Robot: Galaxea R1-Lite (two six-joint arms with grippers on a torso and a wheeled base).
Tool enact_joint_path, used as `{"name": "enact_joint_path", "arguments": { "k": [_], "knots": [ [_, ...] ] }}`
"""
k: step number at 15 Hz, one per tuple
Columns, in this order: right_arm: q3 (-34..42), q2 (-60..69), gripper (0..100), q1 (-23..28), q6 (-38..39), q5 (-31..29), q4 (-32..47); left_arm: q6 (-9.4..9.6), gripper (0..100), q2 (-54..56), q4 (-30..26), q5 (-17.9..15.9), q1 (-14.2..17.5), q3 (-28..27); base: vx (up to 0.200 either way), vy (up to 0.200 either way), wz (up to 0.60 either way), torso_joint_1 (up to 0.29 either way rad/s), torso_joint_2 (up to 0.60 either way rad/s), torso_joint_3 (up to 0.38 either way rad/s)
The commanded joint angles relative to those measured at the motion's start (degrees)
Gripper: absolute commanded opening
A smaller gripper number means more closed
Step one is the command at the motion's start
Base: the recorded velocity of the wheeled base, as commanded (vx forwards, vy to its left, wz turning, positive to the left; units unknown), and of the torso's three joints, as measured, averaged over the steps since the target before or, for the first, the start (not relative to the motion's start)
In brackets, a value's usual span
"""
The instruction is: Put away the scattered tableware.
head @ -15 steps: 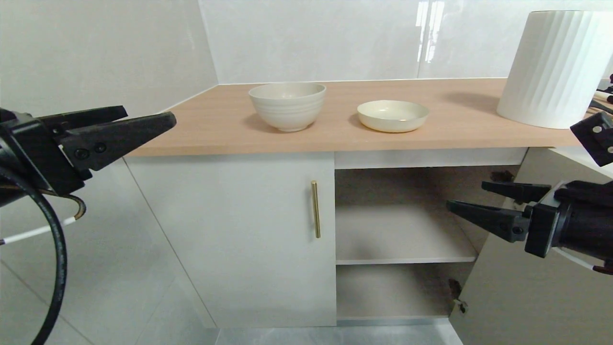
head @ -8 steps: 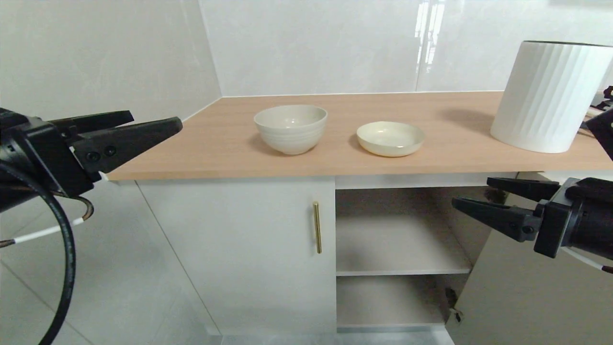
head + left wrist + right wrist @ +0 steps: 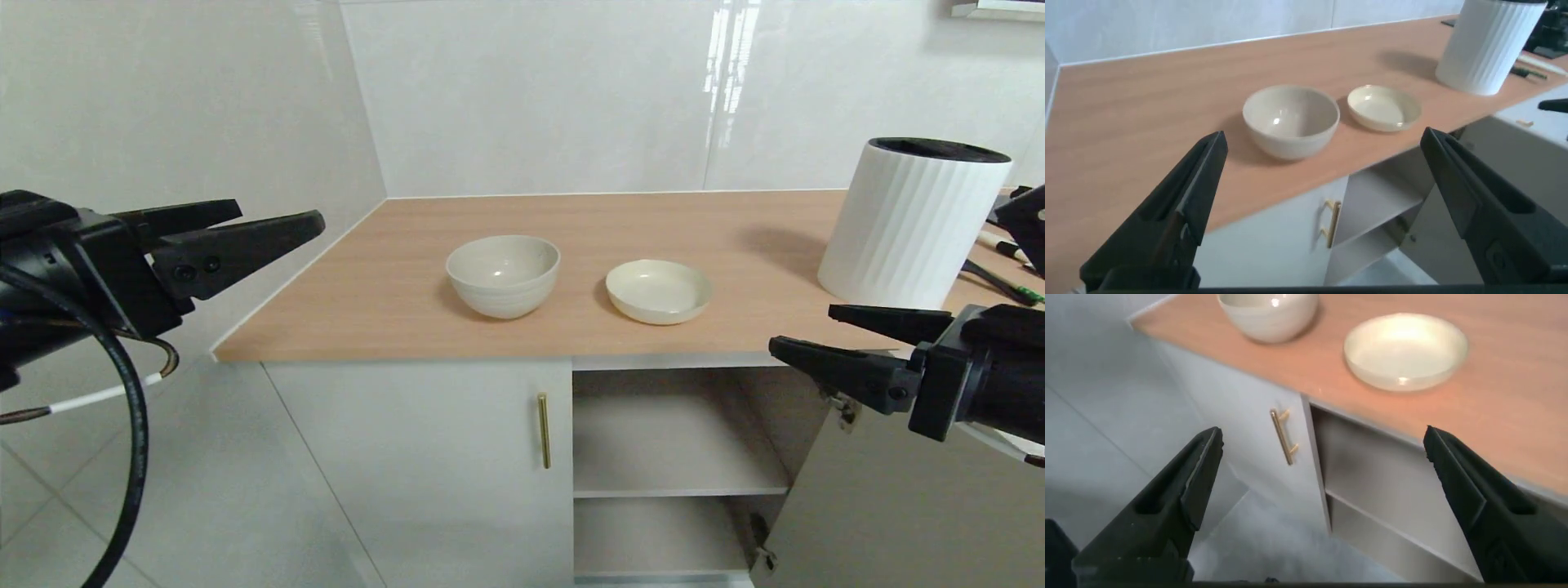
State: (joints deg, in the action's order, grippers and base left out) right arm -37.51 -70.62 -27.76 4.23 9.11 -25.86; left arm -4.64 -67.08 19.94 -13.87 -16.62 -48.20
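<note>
Jaws wide, my left gripper hangs out past the left end of the wooden countertop, touching nothing. On that top, near the front edge, a deep bowl stands upright. To its right, close by but apart from it, lies a shallow dish. Below them the cabinet's left door is closed and has a brass handle; the right compartment stands open, showing a shelf. Farther right on the top is a white ribbed container. My right gripper, also spread wide and holding nothing, hangs before the counter's front edge.
</note>
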Motion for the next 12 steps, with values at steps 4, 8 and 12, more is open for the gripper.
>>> {"name": "enact_joint_path", "arguments": {
  "k": [4, 8, 12],
  "knots": [
    [-1.2, -3.1, 100, 0.2, -1.0, 0.1, -2.2, -0.01, 100, -3.4, 0.0, 0.0, -0.1, -0.5, 0.000, 0.000, 0.00, 0.164, -0.45, -0.289],
    [-2.2, -13.3, 100, 2.3, -2.9, -0.4, -15.4, -0.10, 100, -11.7, -0.1, 0.6, -1.2, -4.3, 0.000, 0.000, 0.00, 0.037, -0.10, -0.066],
    [-19.4, -22.2, 100, 1.3, 0.2, -9.3, -2.4, -0.28, 100, -25.2, -6.2, 11.9, -1.1, -16.9, 0.000, 0.000, 0.00, 0.000, 0.00, 0.000]
  ]
}}
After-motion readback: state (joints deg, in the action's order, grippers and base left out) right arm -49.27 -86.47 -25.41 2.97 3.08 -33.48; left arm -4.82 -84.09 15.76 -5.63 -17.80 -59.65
